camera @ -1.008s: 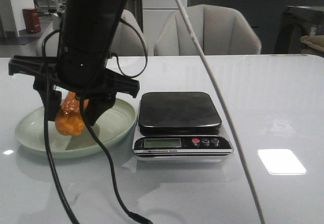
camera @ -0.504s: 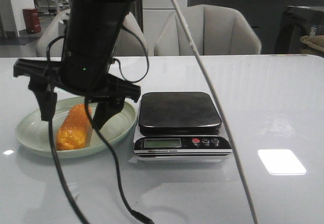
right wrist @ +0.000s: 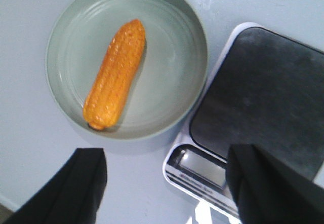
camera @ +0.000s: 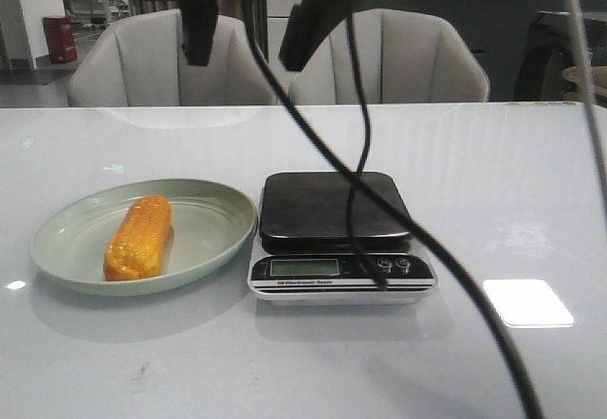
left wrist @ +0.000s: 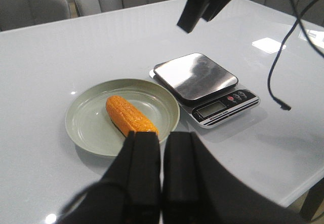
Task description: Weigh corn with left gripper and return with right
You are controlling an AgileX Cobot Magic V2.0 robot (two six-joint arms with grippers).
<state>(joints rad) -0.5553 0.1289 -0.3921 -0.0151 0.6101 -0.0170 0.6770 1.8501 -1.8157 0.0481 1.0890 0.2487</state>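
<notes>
**Ana:** Orange-yellow corn [camera: 139, 239] lies lengthwise on the pale green plate [camera: 204, 225] in the front view, at the table's left. Nothing touches it.

**Ben:** And beside it?

**Ana:** A kitchen scale [camera: 334, 209] stands just to the right of the plate, rim almost against rim. Its dark platform is bare. Black cables [camera: 351, 154] hang across the scale and hide part of its buttons. High above, the right gripper [camera: 254, 16] shows only two black fingers, spread well apart, holding nothing. Two grey chairs [camera: 389, 54] stand behind the white table [camera: 512, 182].

**Ben:** What about the left wrist view?

**Ana:** There the left gripper [left wrist: 162, 135] fills the foreground, its two blunt fingers pressed together with nothing between them. It is raised well away from the corn [left wrist: 130, 116], though one fingertip covers the cob's near end and a bit of the plate [left wrist: 88, 122]. The scale [left wrist: 197, 77] is clear here, display and buttons uncovered. The right gripper [left wrist: 200, 8] hangs at the top, too cropped to judge its jaws.

**Ben:** And the right wrist?

**Ana:** It looks straight down. The right gripper [right wrist: 167, 155] has its fingers wide apart, the plate [right wrist: 172, 67] and the scale [right wrist: 263, 92] far below them. The whole corn [right wrist: 115, 74] shows, tilted across the plate's floor, one end at the rim. No other view shows the cob unobstructed from above.
</notes>
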